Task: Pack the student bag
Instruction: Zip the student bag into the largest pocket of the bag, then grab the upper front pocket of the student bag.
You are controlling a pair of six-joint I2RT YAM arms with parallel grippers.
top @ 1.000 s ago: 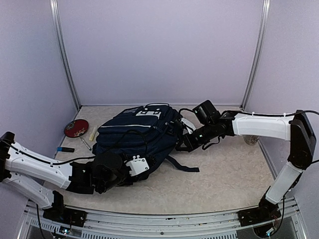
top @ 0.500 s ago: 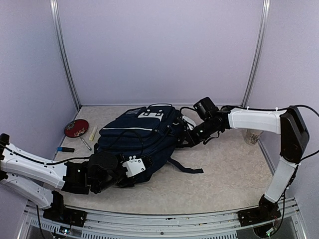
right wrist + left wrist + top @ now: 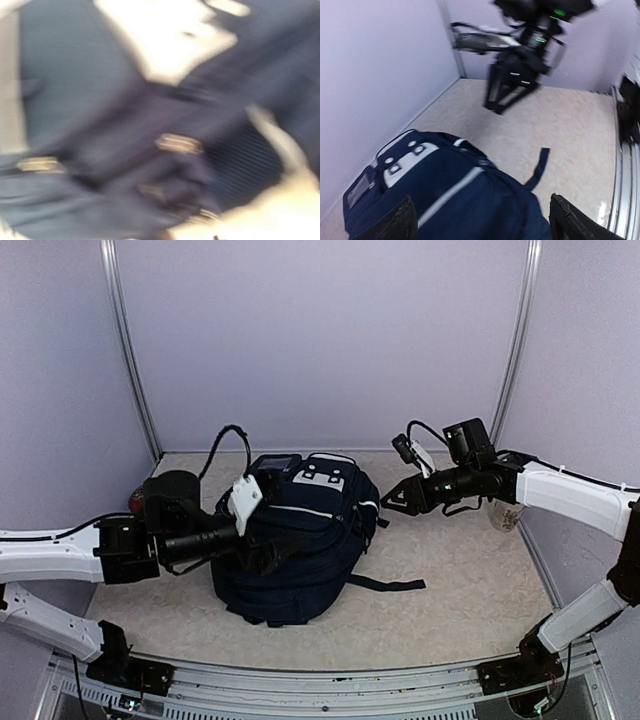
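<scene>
The student bag (image 3: 310, 555) sits bulging near the middle of the table (image 3: 470, 585), white patches toward the back wall, one black strap (image 3: 395, 586) trailing flat to its right. The left gripper (image 3: 268, 548) lies against the bag's left front, its fingers lost in the dark fabric. The right gripper (image 3: 393, 502) hangs just off the bag's upper right, jaws parted and empty.

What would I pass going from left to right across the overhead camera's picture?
left arm → backpack → right gripper → cup, partly behind the right arm. The left gripper overlaps the backpack, so it is left out.
</scene>
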